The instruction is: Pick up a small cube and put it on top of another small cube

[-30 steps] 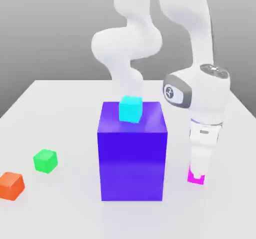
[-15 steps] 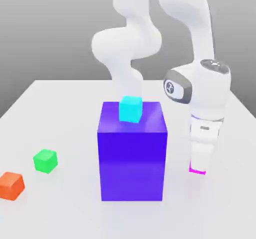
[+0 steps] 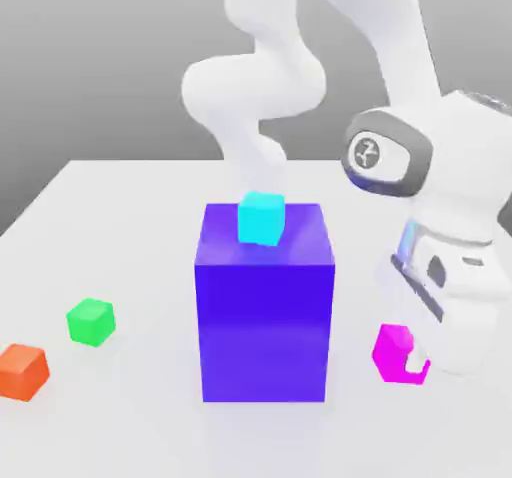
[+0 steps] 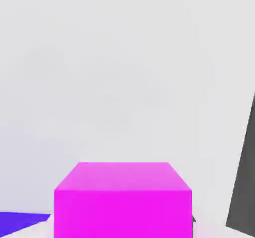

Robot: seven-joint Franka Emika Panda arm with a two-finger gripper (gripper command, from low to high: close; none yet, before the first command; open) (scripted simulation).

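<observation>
The small cube [image 3: 392, 347], plain magenta, is tilted just above the white table at the exterior view's right, beside the big blue-violet block [image 3: 263, 306]. My gripper [image 3: 406, 363] is shut on it, and the white hand leans over it from the right. In the hand view the magenta cube [image 4: 122, 199] sits very close, with a dark finger [image 4: 244, 182] next to it. A cyan small cube [image 3: 262, 216] rests on top of the blue-violet block, near the middle of its top.
A green cube [image 3: 91, 321] and an orange cube [image 3: 22, 370] lie on the table [image 3: 120, 416] at the exterior view's left. The tall blue-violet block stands between them and my hand. A corner of that block [image 4: 20, 221] shows in the hand view.
My fingers closed on the magenta cube. The hand then swung to the exterior view's right and tipped over, tilting the cube with it and raising it slightly.
</observation>
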